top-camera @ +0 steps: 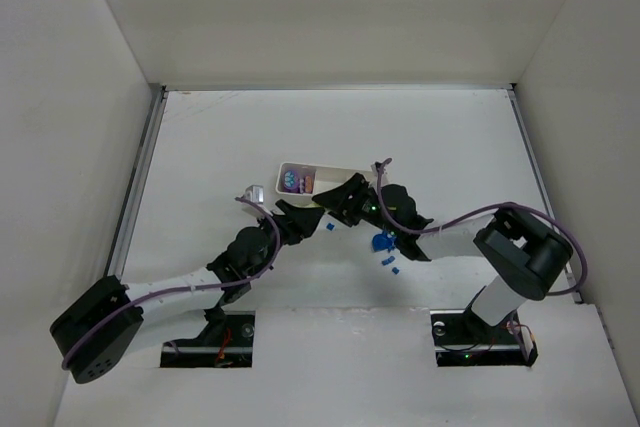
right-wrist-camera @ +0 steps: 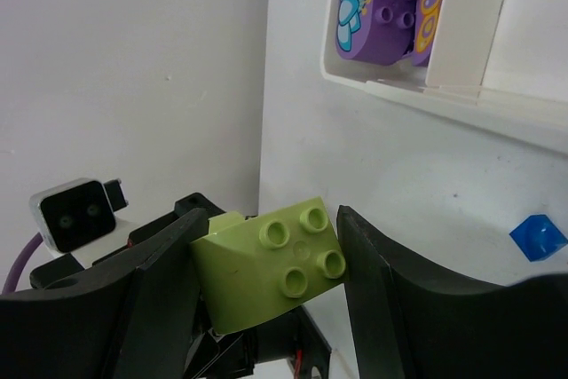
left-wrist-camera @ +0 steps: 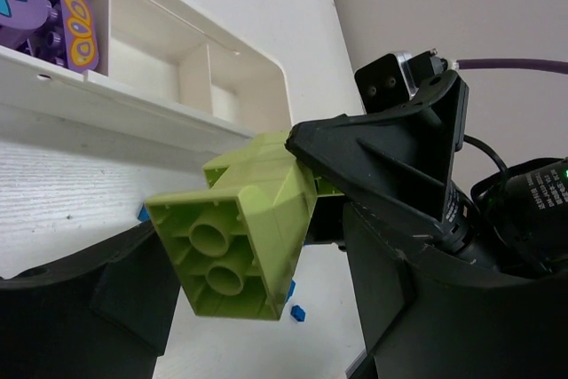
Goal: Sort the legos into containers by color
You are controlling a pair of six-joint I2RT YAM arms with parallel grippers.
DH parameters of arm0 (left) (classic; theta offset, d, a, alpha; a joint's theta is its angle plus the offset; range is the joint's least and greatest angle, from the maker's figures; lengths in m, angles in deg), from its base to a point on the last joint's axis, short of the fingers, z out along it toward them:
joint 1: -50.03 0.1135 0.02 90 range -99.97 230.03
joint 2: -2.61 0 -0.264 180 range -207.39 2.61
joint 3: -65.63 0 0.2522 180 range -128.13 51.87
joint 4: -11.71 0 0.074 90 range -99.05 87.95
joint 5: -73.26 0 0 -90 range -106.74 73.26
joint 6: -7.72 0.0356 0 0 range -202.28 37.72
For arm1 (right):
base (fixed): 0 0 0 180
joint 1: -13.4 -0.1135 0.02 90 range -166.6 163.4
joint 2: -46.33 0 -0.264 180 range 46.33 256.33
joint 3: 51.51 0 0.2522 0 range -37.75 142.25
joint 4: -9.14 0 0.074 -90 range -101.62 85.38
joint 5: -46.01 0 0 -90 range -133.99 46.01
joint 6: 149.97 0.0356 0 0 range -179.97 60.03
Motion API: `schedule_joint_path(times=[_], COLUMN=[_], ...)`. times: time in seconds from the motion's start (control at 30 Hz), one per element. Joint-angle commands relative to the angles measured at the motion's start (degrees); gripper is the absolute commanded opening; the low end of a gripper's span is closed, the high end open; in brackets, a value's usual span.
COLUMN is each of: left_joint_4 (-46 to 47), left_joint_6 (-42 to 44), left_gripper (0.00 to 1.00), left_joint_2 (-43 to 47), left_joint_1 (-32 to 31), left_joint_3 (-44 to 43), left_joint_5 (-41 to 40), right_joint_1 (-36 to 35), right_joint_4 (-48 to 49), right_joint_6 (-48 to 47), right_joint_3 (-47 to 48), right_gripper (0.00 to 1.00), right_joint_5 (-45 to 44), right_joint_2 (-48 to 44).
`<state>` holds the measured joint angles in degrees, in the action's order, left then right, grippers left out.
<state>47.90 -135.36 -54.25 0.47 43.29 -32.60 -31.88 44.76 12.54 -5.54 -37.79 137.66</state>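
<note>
The surface (top-camera: 450, 147) carries the tray (top-camera: 335, 173) at its middle. The left arm (top-camera: 190, 282) and right arm (top-camera: 460, 237) reach in low from the near corners and bend toward each other, so their claws meet just near of the tray. This looks like a mid-air hand-over or re-grip, probably to turn the piece before it goes into a section of its own. The purple lego (right-wrist-camera: 377, 6) already fills the tray's left section, and the sections to its right look bare. The right claw (right-wrist-camera: 271, 246) is partly closed, both fingers pressed on the green brick (right-wrist-camera: 266, 264), which is held clear of the surface. The left claw (left-wrist-camera: 253, 272) stands around the same brick from the other side. A sliver of gap shows beside one finger, so I cannot tell whether it grips. Blue bits (top-camera: 380, 243) lie loose near and right of the claws.
</note>
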Motion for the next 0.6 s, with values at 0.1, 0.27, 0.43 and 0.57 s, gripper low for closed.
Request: schedule_joint_path(times=[0.1, 0.27, 0.43, 0.57], left_joint_4=[6.65, 6.74, 6.74, 6.21], left_joint_6=[-0.45, -0.45, -0.8, -0.8], left_gripper=[0.59, 0.45, 0.33, 0.22], left_joint_2=[-0.36, -0.09, -0.36, 1.22], left_joint_1=[-0.4, -0.49, -0.93, -0.76], left_joint_3=[-0.39, -0.3, -0.12, 0.58], left_joint_5=[-0.49, -0.49, -0.49, -0.49], right_joint_1=[-1.43, -2.05, -2.84, -2.84], right_joint_4=[7.83, 7.92, 7.83, 7.74], right_joint_6=[3.16, 3.43, 3.6, 3.34], right_joint_3=[2.51, 2.69, 3.04, 2.51], right_gripper=[0.54, 0.54, 0.55, 0.67], right_joint_5=[1.71, 1.63, 1.54, 1.01], right_joint_2=[1.48, 2.1, 2.36, 1.93])
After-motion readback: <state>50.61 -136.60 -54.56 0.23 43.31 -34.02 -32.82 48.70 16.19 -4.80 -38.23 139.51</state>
